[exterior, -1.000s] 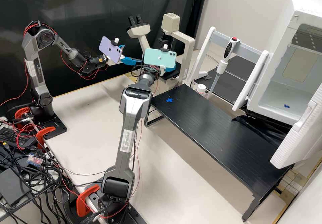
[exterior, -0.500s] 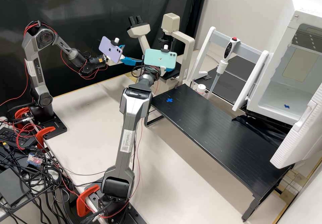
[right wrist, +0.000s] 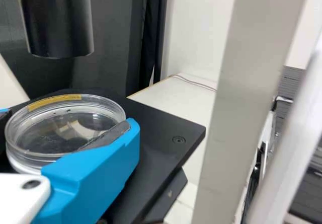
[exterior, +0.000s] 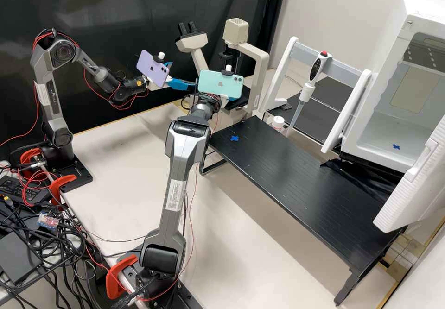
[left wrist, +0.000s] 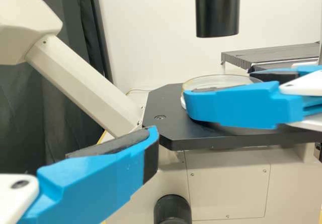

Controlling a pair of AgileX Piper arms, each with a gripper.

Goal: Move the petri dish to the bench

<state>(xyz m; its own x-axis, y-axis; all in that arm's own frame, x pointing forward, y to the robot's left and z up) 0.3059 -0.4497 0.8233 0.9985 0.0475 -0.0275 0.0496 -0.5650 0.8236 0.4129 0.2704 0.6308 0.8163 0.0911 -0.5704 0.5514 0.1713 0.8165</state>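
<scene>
From my remote station, I have my right gripper (exterior: pixel 224 99) at the microscope, its two blue fingers drawn in against opposite sides of a clear, round petri dish (right wrist: pixel 63 128) marked with a yellow strip (right wrist: pixel 54 101). The dish sits between the fingertips at the level of the black microscope stage (right wrist: pixel 163 128); I cannot tell whether its base touches the stage. A black cylinder (right wrist: pixel 58 22) hangs above the right gripper's fingertips. Facing it from across the stage, near but apart, is my left gripper (exterior: pixel 182 74), fingers spread, with nothing in its grasp. The microscope eyepieces (exterior: pixel 187 28) rise beside that left gripper. Below and near the right gripper lies the close end of the black slatted worktop (exterior: pixel 301 184), where a blue tape cross (exterior: pixel 234 138) is fixed. Well apart from both grippers, a pipette (exterior: pixel 306 89) hangs upright by a white-topped container (exterior: pixel 277 122).
</scene>
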